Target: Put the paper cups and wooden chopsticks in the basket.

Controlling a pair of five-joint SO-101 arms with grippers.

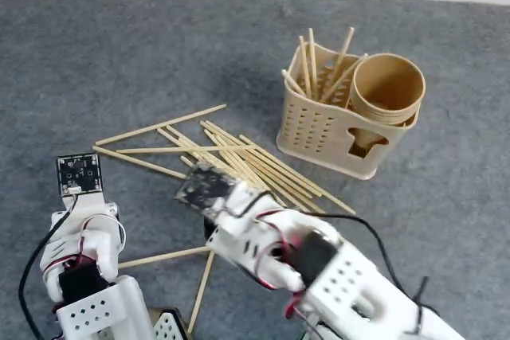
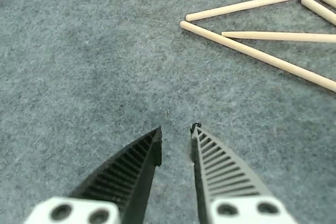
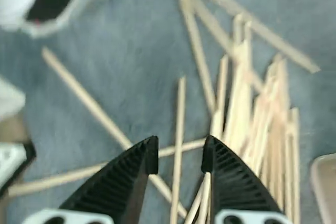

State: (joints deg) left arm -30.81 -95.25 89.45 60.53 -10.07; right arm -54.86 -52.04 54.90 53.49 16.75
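Poised with right hand (image 3: pixel 179 145) apart over loose chopsticks (image 1: pixel 255 161), likely to grasp 1; with left hand (image 2: pixel 177 129) apart, empty.

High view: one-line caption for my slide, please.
Scattered wooden chopsticks lie on grey carpet near a beige perforated plastic basket holding tan paper cups and more chopsticks.

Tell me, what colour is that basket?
The basket is pale beige, with rows of small slots in its walls. The high view shows it best.
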